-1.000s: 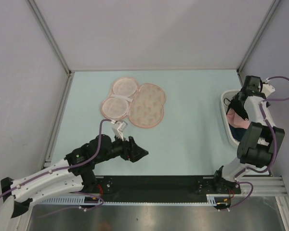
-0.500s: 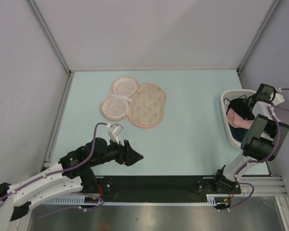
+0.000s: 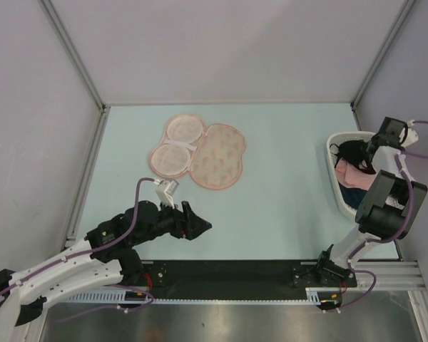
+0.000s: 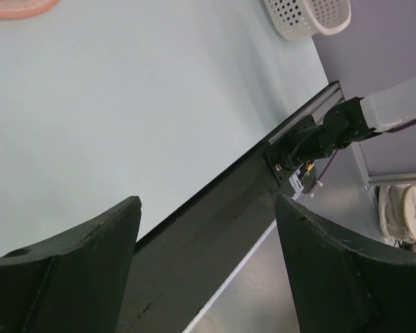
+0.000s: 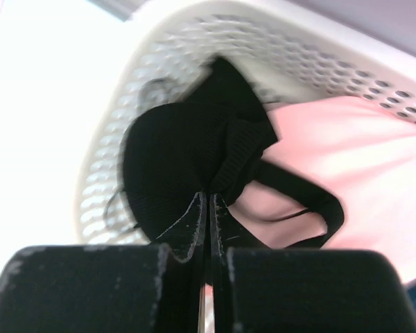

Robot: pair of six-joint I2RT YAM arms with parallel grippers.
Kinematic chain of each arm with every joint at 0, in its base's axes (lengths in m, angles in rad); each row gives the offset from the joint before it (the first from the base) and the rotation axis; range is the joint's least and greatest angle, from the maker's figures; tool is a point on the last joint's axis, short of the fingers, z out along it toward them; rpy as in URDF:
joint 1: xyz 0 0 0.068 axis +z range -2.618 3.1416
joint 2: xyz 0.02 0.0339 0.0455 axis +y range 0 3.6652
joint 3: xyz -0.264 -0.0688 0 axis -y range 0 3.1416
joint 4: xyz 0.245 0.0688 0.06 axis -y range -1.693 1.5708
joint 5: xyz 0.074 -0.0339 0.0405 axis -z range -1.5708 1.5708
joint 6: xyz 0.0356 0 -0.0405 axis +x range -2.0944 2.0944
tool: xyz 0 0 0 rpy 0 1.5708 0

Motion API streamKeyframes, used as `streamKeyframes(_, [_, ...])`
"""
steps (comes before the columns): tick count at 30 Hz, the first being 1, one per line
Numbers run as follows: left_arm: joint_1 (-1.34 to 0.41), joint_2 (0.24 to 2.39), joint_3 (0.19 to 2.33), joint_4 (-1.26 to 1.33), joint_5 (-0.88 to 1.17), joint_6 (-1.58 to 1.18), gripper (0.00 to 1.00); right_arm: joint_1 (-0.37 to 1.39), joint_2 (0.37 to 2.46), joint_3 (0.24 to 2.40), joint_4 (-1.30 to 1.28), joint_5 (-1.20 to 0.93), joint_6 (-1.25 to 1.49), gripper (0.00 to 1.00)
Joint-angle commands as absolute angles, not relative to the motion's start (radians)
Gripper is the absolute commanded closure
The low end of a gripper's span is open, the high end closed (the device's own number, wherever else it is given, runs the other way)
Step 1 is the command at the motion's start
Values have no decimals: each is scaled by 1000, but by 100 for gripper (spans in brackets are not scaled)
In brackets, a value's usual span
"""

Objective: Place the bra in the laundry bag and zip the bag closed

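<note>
The black bra (image 3: 349, 152) lies in the white basket (image 3: 337, 192) at the right, on top of a pink cloth (image 5: 347, 146). My right gripper (image 3: 369, 154) reaches into the basket and is shut on the bra (image 5: 173, 152), its fingertips (image 5: 194, 215) pinching bunched fabric beside one cup; the gripper (image 5: 209, 197) shows no gap. The laundry bag (image 3: 220, 158) lies unzipped and spread flat at the table's back middle, pale inside facing up on its left half. My left gripper (image 3: 203, 226) hovers open and holds nothing near the front edge, well short of the bag.
The basket's lattice wall (image 5: 118, 139) curves around the bra. A dark blue cloth (image 3: 353, 194) lies under the pink one. The black base rail (image 3: 228, 274) runs along the near edge. In the left wrist view, the basket (image 4: 305, 17) and the bag's edge (image 4: 14, 7) show.
My right gripper has closed from wide open onto the bra, and its wrist swung right over the basket. The left arm barely moved, still open.
</note>
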State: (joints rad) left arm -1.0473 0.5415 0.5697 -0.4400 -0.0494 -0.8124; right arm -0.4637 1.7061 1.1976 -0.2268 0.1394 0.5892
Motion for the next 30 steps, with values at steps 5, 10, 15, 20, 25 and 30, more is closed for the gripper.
streamKeyframes(5, [-1051,545,695,-480,-205,-796,16,-45,1457,1463,-456,637,264,100])
streamKeyframes(10, [-1049,555,770,-551,-291,-747,16,336,1367,1451,-482,822,63,100])
streamKeyframes(15, [-1051,535,811,-600,-350,-719,14,618,1292,1396,-567,850,23,100])
streamKeyframes(20, [-1051,491,810,-614,-354,-733,14,839,1228,1259,-692,700,203,100])
streamKeyframes(25, [-1049,450,782,-641,-351,-752,11,870,1131,998,-594,164,438,100])
streamKeyframes(30, [-1051,446,788,-683,-341,-761,10,906,1100,765,-409,-209,667,100])
